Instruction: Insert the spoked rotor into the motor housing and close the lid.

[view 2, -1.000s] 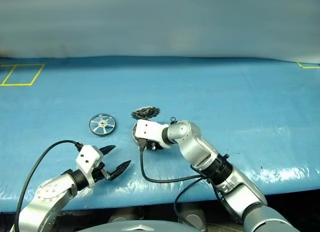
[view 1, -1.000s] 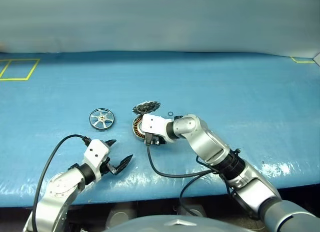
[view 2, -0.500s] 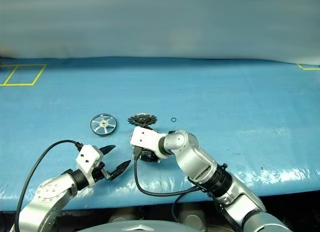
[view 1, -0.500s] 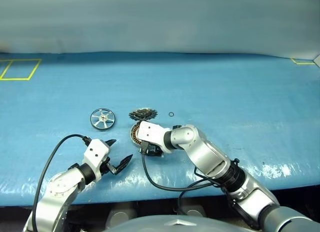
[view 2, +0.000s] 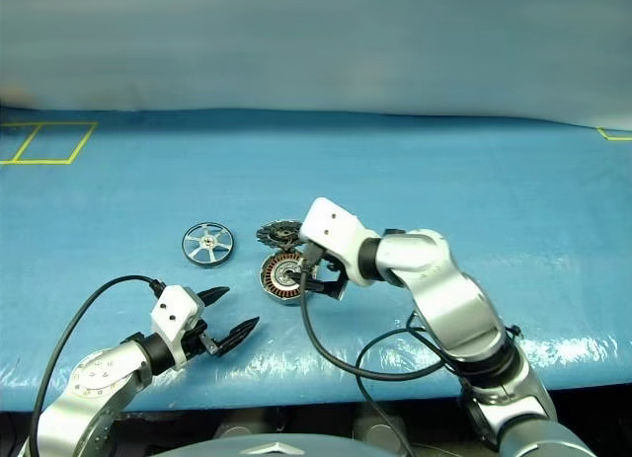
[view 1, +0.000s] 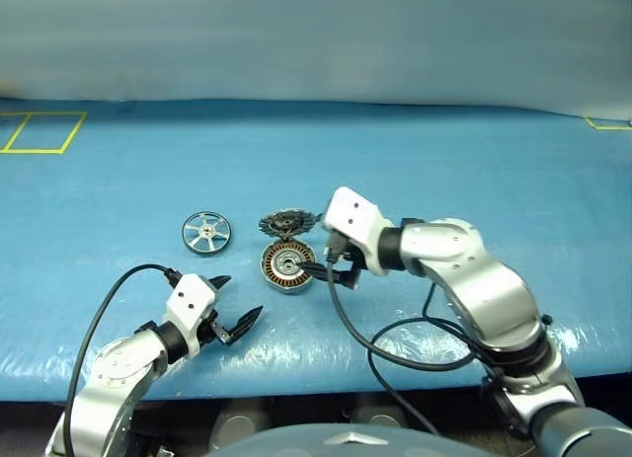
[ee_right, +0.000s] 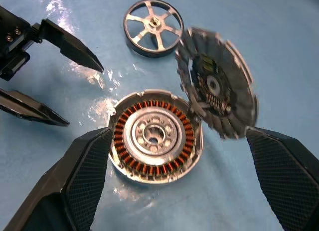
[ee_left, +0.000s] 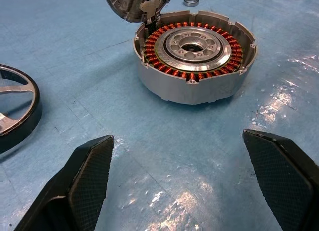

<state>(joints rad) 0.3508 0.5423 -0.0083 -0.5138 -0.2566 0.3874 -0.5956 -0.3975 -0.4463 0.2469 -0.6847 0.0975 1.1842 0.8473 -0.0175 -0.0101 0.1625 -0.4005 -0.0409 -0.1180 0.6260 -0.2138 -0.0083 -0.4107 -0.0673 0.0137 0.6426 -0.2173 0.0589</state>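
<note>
A: On the blue tabletop (view 1: 474, 171), far left, what's there?
B: Yellow tape outline (view 1: 41, 131) at the back corner. Nearer the front edge, the left gripper (view 1: 235, 305), fingers spread wide, nothing between them, tips just above the sheet.

A: Black cable (view 1: 109, 309) on that arm?
B: Yes, it loops up from the wrist.

A: Next to the right?
B: Rotor (view 1: 206, 232), flat on the tabletop, silver spokes, dark rim. It's behind the left gripper, apart from it, and left of the housing, not touching it.

A: Housing?
B: Housing (view 1: 287, 266) sits near the middle, open side up. The wrist views show copper windings in a ring around a silver centre. Nothing inserted in it.

A: Lid?
B: Lid (view 1: 287, 223) is swung open, joined at the housing's far edge and tilted back. The right wrist view shows its dark inner face with grey segments. Exact angle I can't tell.

A: Anything else small?
B: A little ring (ee_left: 191, 1) on the sheet just past the housing, clear in the left wrist view.

A: Right gripper?
B: Right gripper (view 1: 331, 269) is just right of the housing and raised off the sheet. Fingers wide apart, holding nothing; in its wrist view they stand either side of the housing with no contact.
</note>
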